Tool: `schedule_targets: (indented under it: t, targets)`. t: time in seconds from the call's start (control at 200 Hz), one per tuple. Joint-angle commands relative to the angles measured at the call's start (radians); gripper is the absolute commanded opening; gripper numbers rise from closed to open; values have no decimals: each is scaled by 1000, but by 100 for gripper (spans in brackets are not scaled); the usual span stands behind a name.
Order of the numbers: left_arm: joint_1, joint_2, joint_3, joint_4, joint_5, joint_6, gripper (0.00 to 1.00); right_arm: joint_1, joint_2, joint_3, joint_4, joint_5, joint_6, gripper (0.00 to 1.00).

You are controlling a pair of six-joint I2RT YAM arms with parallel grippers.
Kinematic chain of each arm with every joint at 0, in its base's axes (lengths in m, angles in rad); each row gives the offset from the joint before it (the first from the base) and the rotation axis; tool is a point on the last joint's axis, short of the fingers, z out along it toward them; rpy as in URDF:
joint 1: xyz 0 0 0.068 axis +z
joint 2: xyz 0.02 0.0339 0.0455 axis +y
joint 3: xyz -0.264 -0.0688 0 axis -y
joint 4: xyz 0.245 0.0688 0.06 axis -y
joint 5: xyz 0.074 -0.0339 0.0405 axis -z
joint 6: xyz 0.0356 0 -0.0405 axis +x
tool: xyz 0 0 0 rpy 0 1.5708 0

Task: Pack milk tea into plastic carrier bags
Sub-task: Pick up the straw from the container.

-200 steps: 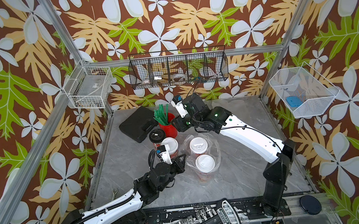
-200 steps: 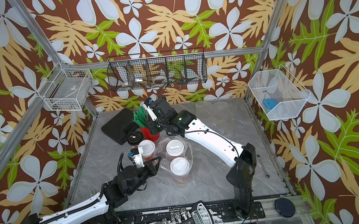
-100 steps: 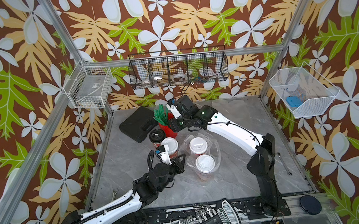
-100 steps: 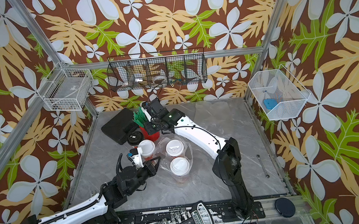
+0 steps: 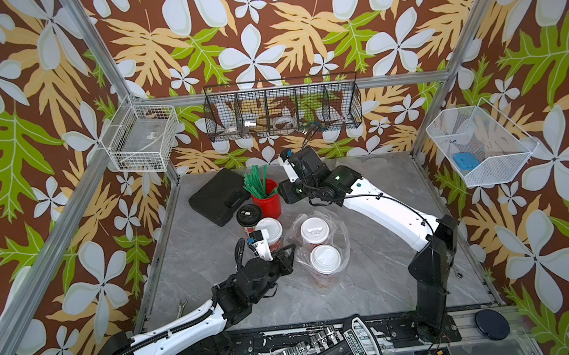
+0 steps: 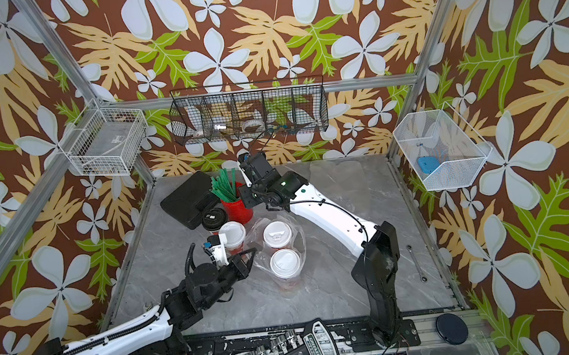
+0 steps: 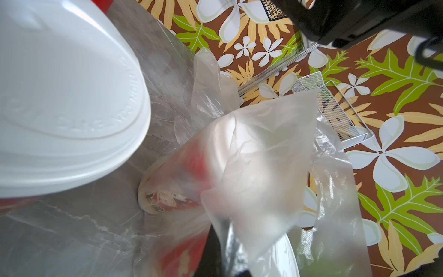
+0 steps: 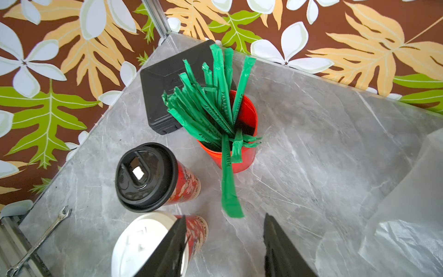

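Two white-lid cups (image 5: 314,231) in carrier bag (image 5: 345,244) at tabletop (image 5: 213,265) centre, two loose cups (image 5: 268,229) beside; left claw (image 5: 290,249) clenched on bag edge; right claw (image 8: 224,217) released, empty. Film likely thin, slippery: pinch loop handle; cups crushable.

The white lid (image 7: 60,96) runs off the edge, and the bag (image 7: 259,179) is one blur (cup (image 7: 165,201) behind barely shows). The wire basket's (image 5: 283,110) contents are too small to tell.

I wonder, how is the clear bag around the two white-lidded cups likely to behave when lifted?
The plastic carrier bag looks thin and wrinkled, so probably floppy. Its two cups stand tall and narrow, so they may tip. The glossy film is likely slippery.
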Motion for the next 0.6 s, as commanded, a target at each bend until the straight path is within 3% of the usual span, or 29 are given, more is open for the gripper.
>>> schedule_targets:
  t: [0.0, 0.11, 0.26, 0.596]
  targets:
    - [1, -11, -2, 24, -3, 1, 0, 1, 34, 25, 24, -33, 23, 50]
    - [1, -22, -1, 17, -9, 4, 0, 0, 74, 56, 29, -62, 29, 43]
    - [1, -34, -1, 6, -14, 6, 0, 1, 104, 77, 39, -84, 40, 24]
    - [2, -44, -2, 0, -19, 9, 0, 0, 128, 80, 31, -124, 60, 30]
